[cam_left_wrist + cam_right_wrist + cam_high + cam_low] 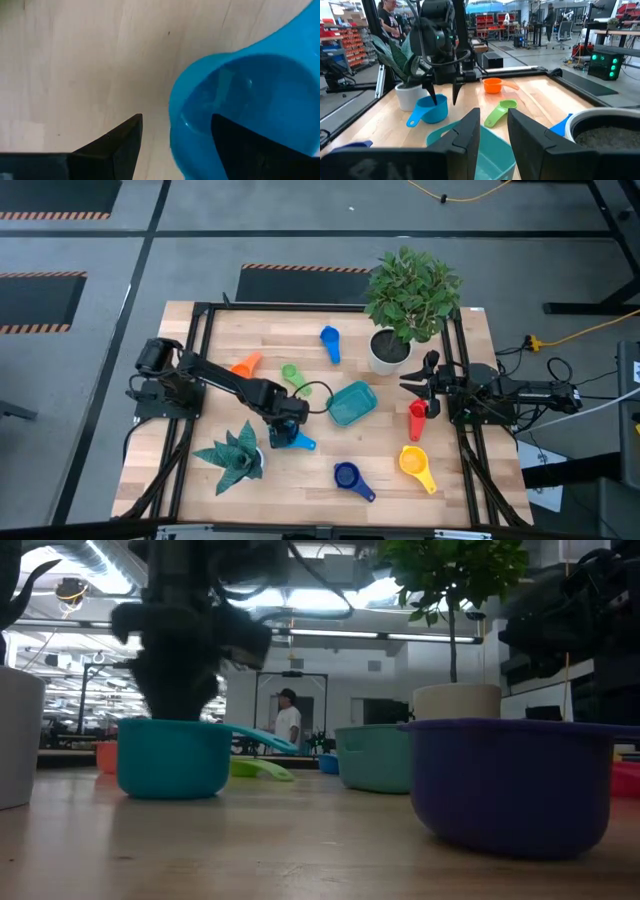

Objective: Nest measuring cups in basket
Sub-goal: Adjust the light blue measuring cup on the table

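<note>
A light blue measuring cup [292, 439] stands on its base on the table, left of the teal basket [351, 403]. My left gripper [175, 117] points down over it and is open. One finger [245, 150] is inside the bowl and the other [117, 147] is outside over the wood, with the cup's rim [172, 107] between them; no touch shows. The right wrist view shows the same straddle, my left gripper [443, 97] over the cup [431, 111]. My right gripper [410, 382] waits level at the table's right edge, open, with nothing between its fingers.
Loose cups lie around the basket: orange [246, 364], green [292, 374], mid blue [330, 342], red [417, 420], yellow [415, 465] and dark blue [350, 478]. A white plant pot [388, 350] stands at the far right. A small potted plant [235, 455] stands near the left gripper.
</note>
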`<state>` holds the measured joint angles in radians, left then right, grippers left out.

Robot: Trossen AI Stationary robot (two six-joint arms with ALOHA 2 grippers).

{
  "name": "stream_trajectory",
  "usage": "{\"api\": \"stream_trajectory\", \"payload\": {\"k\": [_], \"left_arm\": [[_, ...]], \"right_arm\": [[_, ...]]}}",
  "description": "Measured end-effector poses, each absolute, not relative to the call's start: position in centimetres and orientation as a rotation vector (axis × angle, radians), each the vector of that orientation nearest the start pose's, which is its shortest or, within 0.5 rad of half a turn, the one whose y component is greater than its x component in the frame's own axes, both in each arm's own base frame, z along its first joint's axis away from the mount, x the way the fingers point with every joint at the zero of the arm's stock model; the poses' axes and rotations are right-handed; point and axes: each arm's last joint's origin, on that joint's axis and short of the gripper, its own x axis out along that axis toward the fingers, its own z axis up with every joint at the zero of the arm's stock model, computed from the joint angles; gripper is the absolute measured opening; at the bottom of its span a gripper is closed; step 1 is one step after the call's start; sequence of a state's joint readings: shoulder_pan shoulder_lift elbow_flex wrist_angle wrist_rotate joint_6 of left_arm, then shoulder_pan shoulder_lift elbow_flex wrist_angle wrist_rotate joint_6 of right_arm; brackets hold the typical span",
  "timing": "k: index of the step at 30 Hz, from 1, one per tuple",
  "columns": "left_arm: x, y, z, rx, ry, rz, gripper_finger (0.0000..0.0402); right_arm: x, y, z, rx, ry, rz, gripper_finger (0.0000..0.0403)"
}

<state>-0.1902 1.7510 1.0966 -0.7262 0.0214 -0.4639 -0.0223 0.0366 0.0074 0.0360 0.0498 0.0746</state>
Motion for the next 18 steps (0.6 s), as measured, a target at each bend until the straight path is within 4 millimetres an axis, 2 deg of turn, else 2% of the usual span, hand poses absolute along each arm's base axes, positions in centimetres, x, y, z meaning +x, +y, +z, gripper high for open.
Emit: {"api": "stream_trajectory", "payload": {"k": [9, 18], "left_arm": [[31.34, -6.10, 16.24, -0.269, 1.384, 0.142, 0.0193], [31.36, -5.72, 16.23, -0.211, 1.389, 0.106, 0.0120]], "right_arm": [[9.99, -0.31, 16.59, 0.074, 0.000, -0.053, 0.0104], [9.99, -0.31, 16.57, 0.073, 0.002, -0.054, 0.0104]]}}
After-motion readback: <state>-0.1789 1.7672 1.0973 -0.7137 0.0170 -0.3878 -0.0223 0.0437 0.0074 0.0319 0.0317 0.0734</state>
